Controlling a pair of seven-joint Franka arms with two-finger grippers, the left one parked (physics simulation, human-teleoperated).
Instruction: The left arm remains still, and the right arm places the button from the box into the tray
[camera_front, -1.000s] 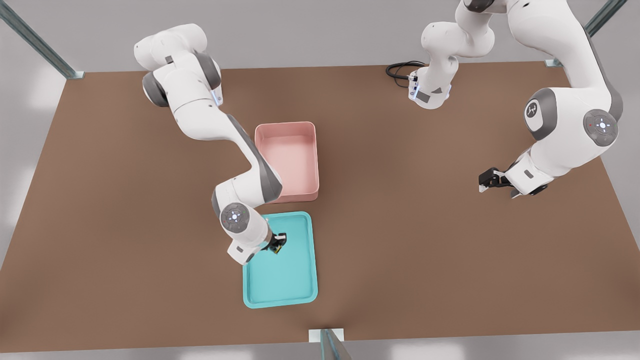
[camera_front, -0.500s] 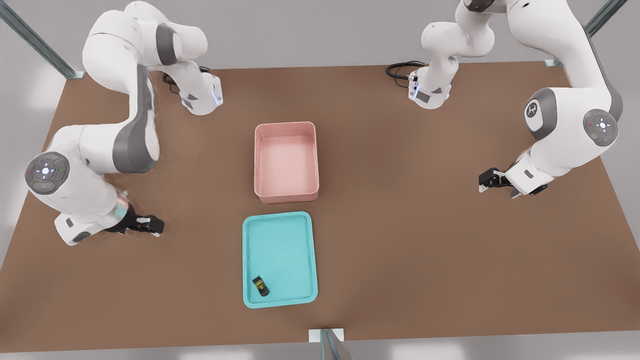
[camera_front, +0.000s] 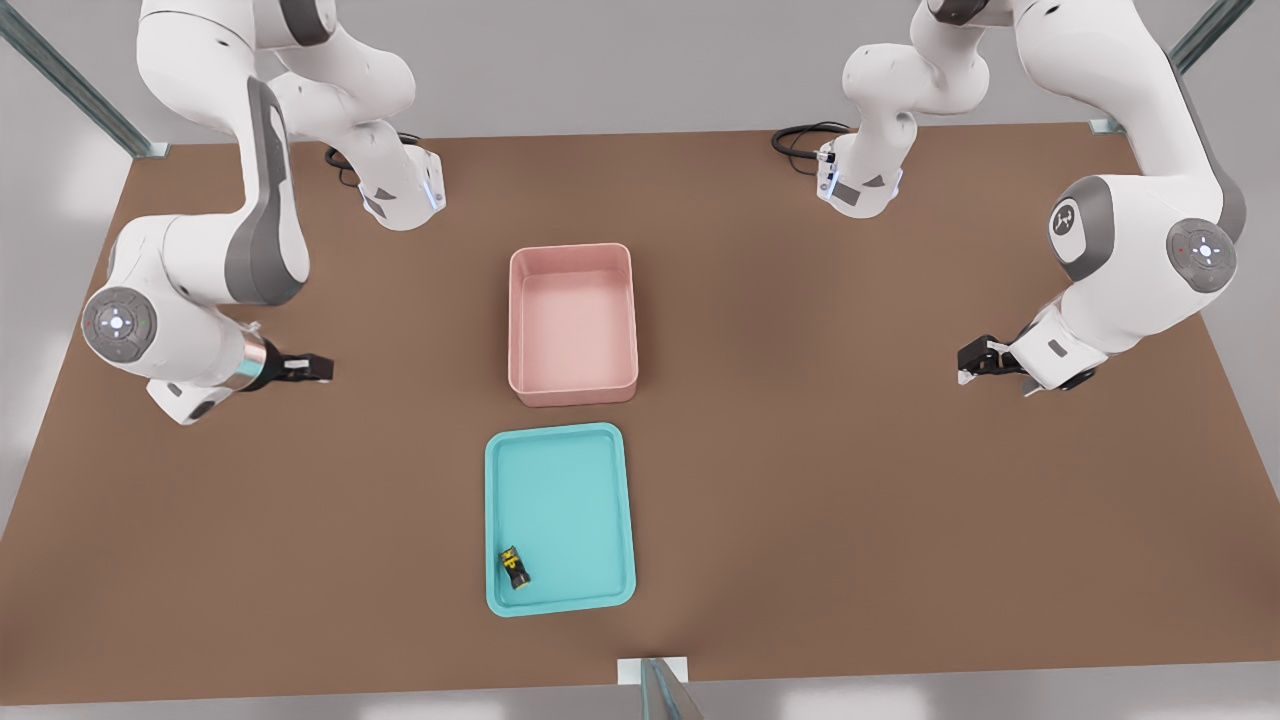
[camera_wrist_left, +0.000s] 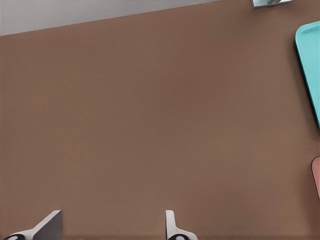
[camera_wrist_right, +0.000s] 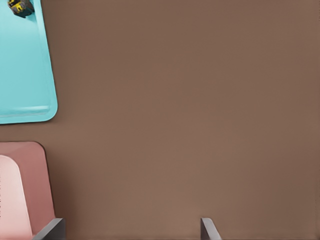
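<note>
- Front view: your right arm's gripper hangs over bare table, well clear of both containers, on the front view's left. Its fingers stand apart with nothing between them, so it is released. The button lies on its side inside the turquoise tray, well away from the gripper, tucked near the tray's corner farthest from the pink box. The box, the nearer of the two containers to the gripper, looks empty.
- Right wrist view: the two fingertips frame open brown table, spread wide, with nothing gripped. Off to one side of the gripper you see the tray's rounded corner with the button at the frame's edge, yellow showing on its black body. The box's corner sits closest to one finger.
- Your call: the placing looks done to me. To finish well, I'd keep the gripper high and away from the tray rim, so nothing nudges the button back out.
</note>
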